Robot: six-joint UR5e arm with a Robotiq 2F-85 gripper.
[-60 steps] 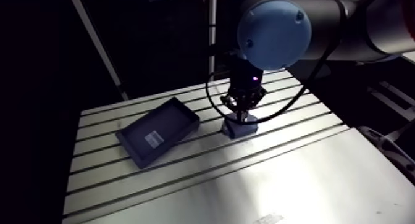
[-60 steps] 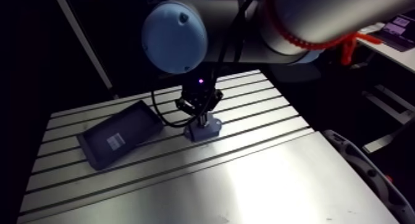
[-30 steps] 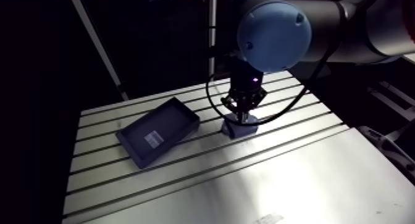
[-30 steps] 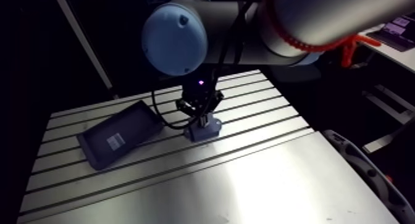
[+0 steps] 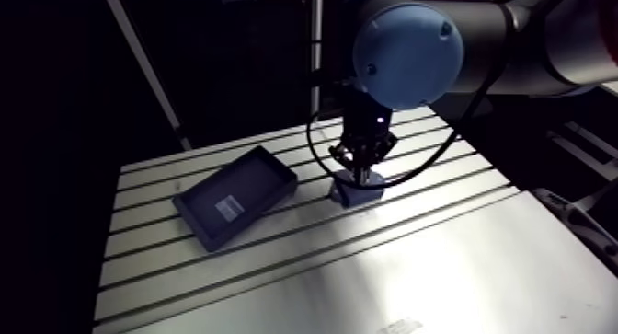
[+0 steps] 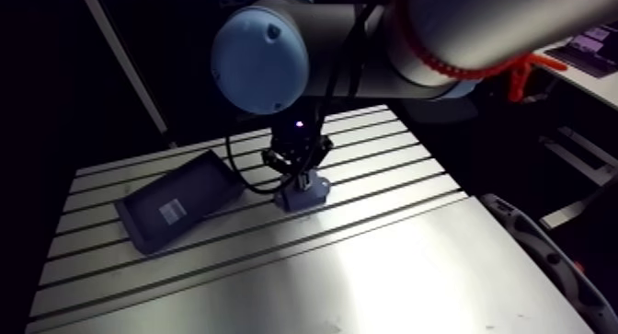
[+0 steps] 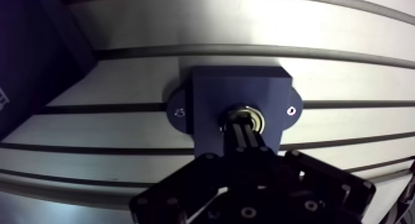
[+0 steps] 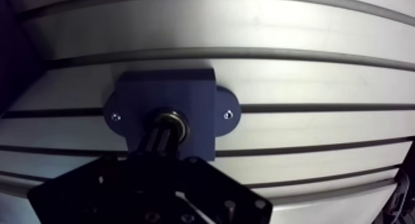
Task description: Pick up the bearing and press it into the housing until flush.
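A dark blue housing (image 7: 241, 91) with two side lugs sits on the slotted table (image 7: 346, 66). In its round bore I see the metal ring of the bearing (image 7: 254, 117). My gripper (image 7: 243, 129) stands straight over the bore, shut, with its two fingers pressed together. The tips rest on the bearing's centre and hide its middle. Whether the bearing sits level with the housing's top cannot be told. In the arm view the gripper (image 5: 364, 172) comes down onto the housing (image 5: 357, 193) near the middle of the slotted part of the table.
A shallow dark tray (image 5: 235, 196) with a small white label lies on the slots to the left of the housing, about a hand's width away. A smooth metal sheet (image 5: 414, 273) covers the table's near half.
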